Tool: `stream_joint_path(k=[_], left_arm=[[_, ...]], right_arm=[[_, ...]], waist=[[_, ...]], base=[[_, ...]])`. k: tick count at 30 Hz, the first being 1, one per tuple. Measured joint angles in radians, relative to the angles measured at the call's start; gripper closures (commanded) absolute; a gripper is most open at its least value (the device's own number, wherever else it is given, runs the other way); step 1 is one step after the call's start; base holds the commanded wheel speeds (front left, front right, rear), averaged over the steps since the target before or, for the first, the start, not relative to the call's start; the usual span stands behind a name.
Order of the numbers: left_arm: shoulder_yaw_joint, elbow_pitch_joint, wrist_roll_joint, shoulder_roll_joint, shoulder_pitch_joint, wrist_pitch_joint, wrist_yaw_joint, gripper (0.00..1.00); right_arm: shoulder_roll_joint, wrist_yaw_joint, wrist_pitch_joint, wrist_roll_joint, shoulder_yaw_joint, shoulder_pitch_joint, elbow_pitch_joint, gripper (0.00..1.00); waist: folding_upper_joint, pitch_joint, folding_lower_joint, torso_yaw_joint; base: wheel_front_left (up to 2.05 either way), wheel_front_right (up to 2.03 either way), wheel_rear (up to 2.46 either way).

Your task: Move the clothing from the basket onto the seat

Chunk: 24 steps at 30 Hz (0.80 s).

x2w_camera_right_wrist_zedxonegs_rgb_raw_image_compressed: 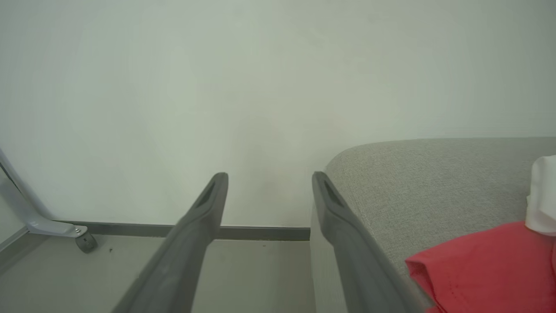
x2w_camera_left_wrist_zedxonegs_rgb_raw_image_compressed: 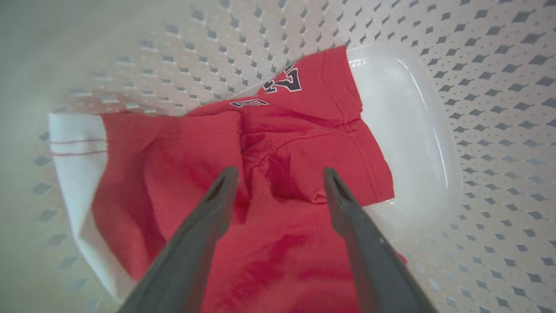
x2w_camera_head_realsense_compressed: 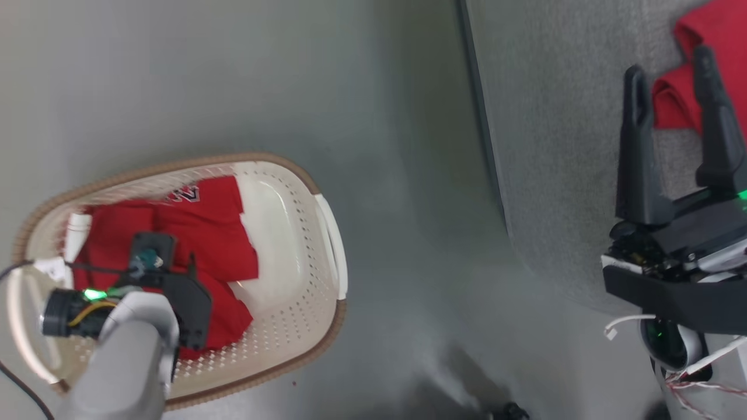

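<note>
One basket (x2w_camera_head_realsense_compressed: 292, 280) holds one red numbered jersey (x2w_camera_head_realsense_compressed: 204, 233), with the left gripper (x2w_camera_left_wrist_zedxonegs_rgb_raw_image_compressed: 279, 171) just above it, fingers apart. A second red garment (x2w_camera_head_realsense_compressed: 715, 29) lies on the seat (x2w_camera_head_realsense_compressed: 554, 146), well apart from the basket, by the right gripper (x2w_camera_head_realsense_compressed: 669, 63), which is spread and empty.

A home-like living room: a grey upholstered sofa seat (x2w_camera_head_realsense_compressed: 554, 146) stands on a smooth grey floor (x2w_camera_head_realsense_compressed: 379, 116) by a bare pale wall (x2w_camera_right_wrist_zedxonegs_rgb_raw_image_compressed: 260, 87) with a dark skirting strip (x2w_camera_right_wrist_zedxonegs_rgb_raw_image_compressed: 260, 233). A laundry basket (x2w_camera_head_realsense_compressed: 327, 233) of red clothing (x2w_camera_head_realsense_compressed: 198, 233) sits on the floor. A castor-footed metal leg (x2w_camera_right_wrist_zedxonegs_rgb_raw_image_compressed: 52, 226) stands by the wall.
</note>
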Motion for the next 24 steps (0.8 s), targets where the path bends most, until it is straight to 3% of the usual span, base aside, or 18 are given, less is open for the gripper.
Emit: stream_joint_path(k=[13,14,16,17,24], left_arm=[[0.016,0.127,0.004,0.012,-0.065,0.054,0.007,0.0],[0.016,0.136,0.004,0.011,-0.072,0.062,0.008,0.04],[0.015,0.148,0.004,0.011,-0.087,0.074,0.008,0.6],[0.015,0.158,0.006,0.01,-0.095,0.079,0.009,1.0],[0.012,0.193,0.006,-0.004,-0.118,0.086,0.009,1.0]], right_arm=[[0.013,0.008,-0.02,0.0,-0.008,-0.03,0.001,0.0],[0.014,0.008,-0.024,0.0,-0.008,-0.03,0.004,0.0],[0.016,0.009,-0.027,0.0,-0.007,-0.031,0.007,0.0],[0.017,0.009,-0.028,0.0,-0.007,-0.031,0.009,0.0],[0.021,0.019,-0.035,0.0,-0.008,-0.051,0.031,0.0]], waist=[[0.0,0.141,-0.0001,-0.063],[-0.0001,0.146,0.0,-0.067],[0.0,0.153,-0.0001,-0.072],[0.0,0.156,-0.0001,-0.074],[-0.0001,0.154,-0.0002,-0.074]], base=[[0.0,0.0,0.0],[0.0,0.0,0.0],[0.0,0.0,0.0],[0.0,0.0,0.0],[0.0,0.0,0.0]])
